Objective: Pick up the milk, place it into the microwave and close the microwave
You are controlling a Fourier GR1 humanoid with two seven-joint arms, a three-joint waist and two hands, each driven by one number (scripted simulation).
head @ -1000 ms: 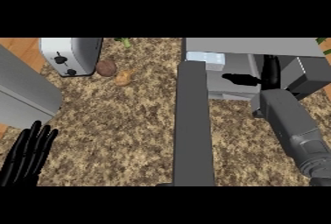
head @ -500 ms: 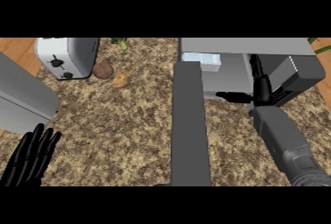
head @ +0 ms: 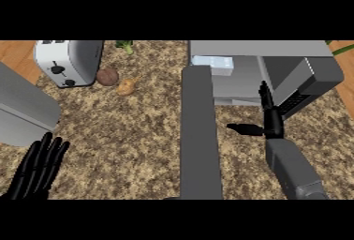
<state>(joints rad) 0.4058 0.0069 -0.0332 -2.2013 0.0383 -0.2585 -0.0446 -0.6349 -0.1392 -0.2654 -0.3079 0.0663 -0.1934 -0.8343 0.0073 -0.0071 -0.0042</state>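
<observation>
The milk [head: 213, 65] is half hidden behind the top edge of the open door [head: 200, 140], so only its pale upper part shows. It sits inside the microwave [head: 256, 48] at upper centre. The right hand [head: 272, 123] has drawn back from the opening since half a second ago, and now sits lower in the frame. Its fingers are straight, its thumb points left, and it holds nothing. The left hand [head: 38, 168] rests at lower left, cut off by the frame edge, with its fingers spread.

One toaster [head: 66, 61], one microwave [head: 256, 48], one milk [head: 213, 64], perhaps three vegetables [head: 107, 76].
</observation>
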